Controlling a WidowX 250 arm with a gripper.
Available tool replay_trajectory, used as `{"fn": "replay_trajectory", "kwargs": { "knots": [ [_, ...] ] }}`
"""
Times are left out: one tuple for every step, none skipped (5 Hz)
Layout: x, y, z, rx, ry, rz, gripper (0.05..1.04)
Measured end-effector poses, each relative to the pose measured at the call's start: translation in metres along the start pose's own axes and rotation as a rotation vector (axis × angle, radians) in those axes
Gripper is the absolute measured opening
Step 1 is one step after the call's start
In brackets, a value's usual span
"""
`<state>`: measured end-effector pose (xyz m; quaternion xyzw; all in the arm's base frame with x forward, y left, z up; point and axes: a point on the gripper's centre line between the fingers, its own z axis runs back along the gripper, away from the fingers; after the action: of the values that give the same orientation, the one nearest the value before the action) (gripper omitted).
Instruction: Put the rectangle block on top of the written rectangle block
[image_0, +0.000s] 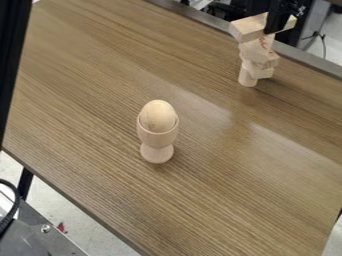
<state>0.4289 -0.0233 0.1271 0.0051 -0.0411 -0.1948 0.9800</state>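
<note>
Your pincer (272, 28) hangs at the upper right of the desk (100, 105), apparently closed on the middle of the block (250, 27), whose ends jut out to either side. The block sits directly above the written block (262, 44), near the top of a narrow wooden stack (247, 79); whether it bears weight there, you cannot tell.

Placement is the step in hand, with the task seemingly close to done. Center the block over its support, lower it gently until the faces meet flat, and let go only once it sits steady. Open evenly, then lift straight up: a sideways brush could topple the uneven stack, and pressing too hard could shift the pieces beneath.

Near the middle of the wood-grained desk, well apart from your work, a wooden egg (159, 114) stands in its cup (157, 138). Pale light streaks the surface toward the right. A metal rail (304, 56) runs along the far edge; at lower left, a black cable (11, 200) curves above the pale floor (100, 231).
</note>
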Motion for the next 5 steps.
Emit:
{"fn": "replay_trajectory", "kwargs": {
  "knots": [
    [-0.0004, -0.0004, -0.0058, -0.007, 0.015, 0.0, 0.547],
    [0.0035, 0.0004, -0.0026, -0.011, 0.004, 0.0, 0.547],
    [0.0053, 0.001, -0.007, -0.015, 0.014, -0.003, 0.547],
    [0.0072, 0.0017, -0.006, -0.013, 0.009, -0.005, 0.547],
    [0.0069, 0.0016, -0.006, -0.013, 0.01, -0.005, 0.547]
  ]
}}
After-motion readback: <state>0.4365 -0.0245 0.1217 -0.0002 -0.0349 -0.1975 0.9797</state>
